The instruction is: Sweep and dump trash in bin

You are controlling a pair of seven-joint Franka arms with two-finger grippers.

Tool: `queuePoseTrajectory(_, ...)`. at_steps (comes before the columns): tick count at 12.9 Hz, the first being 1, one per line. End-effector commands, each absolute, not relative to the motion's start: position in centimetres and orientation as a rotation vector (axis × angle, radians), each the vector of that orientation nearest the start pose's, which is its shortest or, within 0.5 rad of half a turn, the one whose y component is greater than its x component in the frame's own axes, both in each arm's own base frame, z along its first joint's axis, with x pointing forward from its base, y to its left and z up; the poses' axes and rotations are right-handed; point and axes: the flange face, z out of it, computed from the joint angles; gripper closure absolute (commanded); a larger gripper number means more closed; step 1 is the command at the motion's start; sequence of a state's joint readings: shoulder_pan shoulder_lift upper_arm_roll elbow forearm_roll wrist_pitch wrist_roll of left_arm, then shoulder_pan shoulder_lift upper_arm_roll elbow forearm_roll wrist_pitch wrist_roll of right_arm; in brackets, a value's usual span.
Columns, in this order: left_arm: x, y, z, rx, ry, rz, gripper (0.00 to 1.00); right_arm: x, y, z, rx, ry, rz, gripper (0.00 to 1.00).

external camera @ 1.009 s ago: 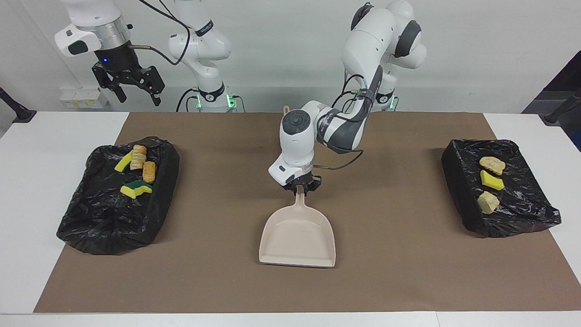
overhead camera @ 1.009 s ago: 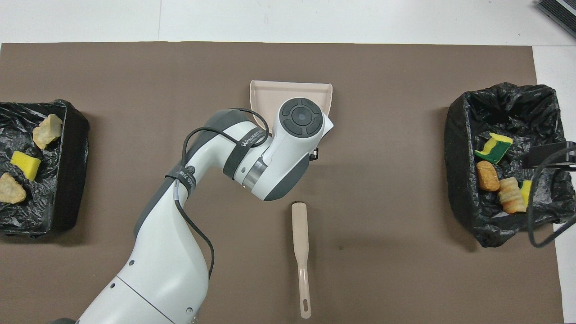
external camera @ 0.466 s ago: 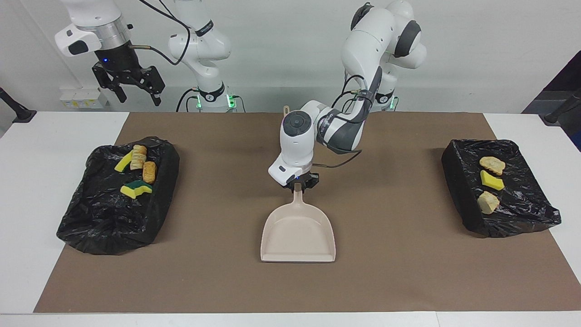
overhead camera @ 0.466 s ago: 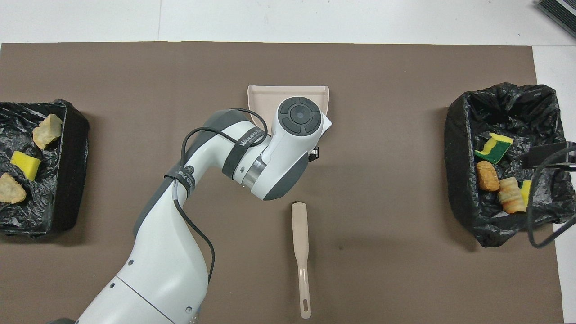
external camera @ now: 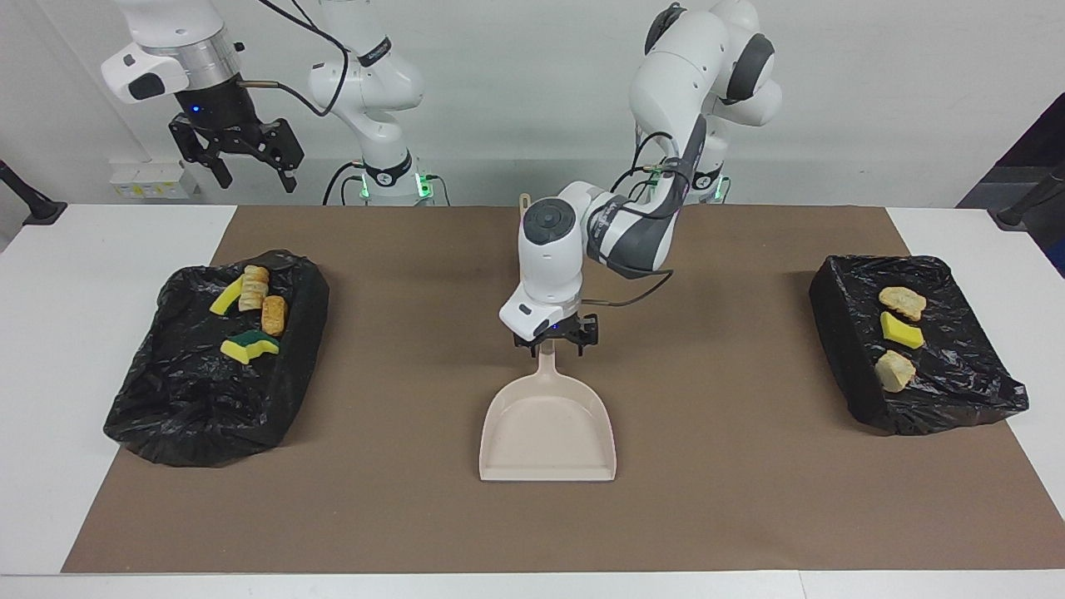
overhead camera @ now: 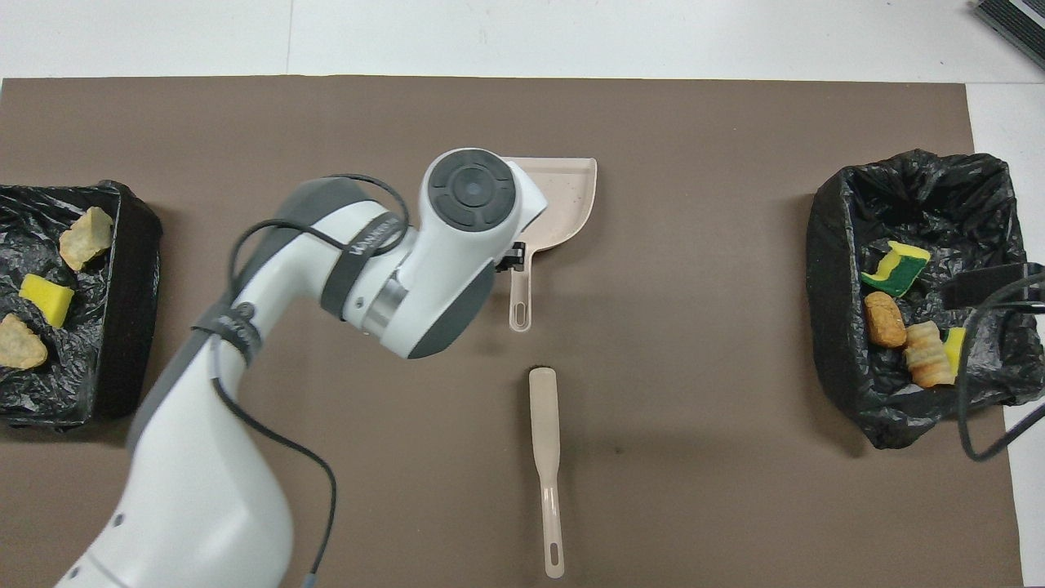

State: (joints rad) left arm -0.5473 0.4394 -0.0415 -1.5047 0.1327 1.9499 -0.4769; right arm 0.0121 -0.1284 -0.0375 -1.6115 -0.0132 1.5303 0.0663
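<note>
A strap around the left arm point(overhead camera: 359, 245) carries white lettering, seen from overhead, too small to make out with certainty. No other text is readable.

Beige tools and black-lined bins on a brown mat

The dustpan point(external camera: 547, 426) and hand brush point(overhead camera: 545, 447) are plain beige; the mat point(external camera: 749, 499) is flat brown on a white table point(external camera: 75, 333). Both bins point(external camera: 208, 391) point(external camera: 957, 391) wear glossy black liners. The trash point(external camera: 250, 309) mixes tan-orange chunks, yellow sponge bits, and yellow bits topped green. Both arms are white with grey joints, and the left gripper point(external camera: 556, 339) and right gripper point(external camera: 241, 154) are black.
</note>
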Motion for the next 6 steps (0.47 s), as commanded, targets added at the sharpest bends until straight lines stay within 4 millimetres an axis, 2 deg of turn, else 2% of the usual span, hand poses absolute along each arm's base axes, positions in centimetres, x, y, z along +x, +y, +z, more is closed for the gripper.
queuePoseTrajectory(1, 55.5, -29.7, 45.3, -3.035, 0.296, -0.132, 0.0, 50.3, -1.4, 67.1, -3.125, 0.133, -0.064, 0.0)
queuePoseTrajectory(2, 55.6, -28.0, 46.8, -3.032, 0.343, -0.147, 0.0, 49.9, -1.3, 67.2, -3.124, 0.142, -0.069, 0.0)
queuePoseTrajectory(3, 56.2, -25.3, 48.9, -3.035, 0.378, -0.181, 0.0, 49.9, -1.1, 67.1, -3.124, 0.143, -0.064, 0.0)
queuePoseTrajectory(4, 56.9, -22.9, 50.6, -3.037, 0.394, -0.212, 0.0, 49.9, -1.0, 67.0, -3.125, 0.14, -0.064, 0.0)
queuePoseTrajectory(6, 56.9, -18.6, 54.6, -3.056, 0.38, -0.25, 0.0, 49.9, -1.1, 67.1, -3.124, 0.143, -0.069, 0.0)
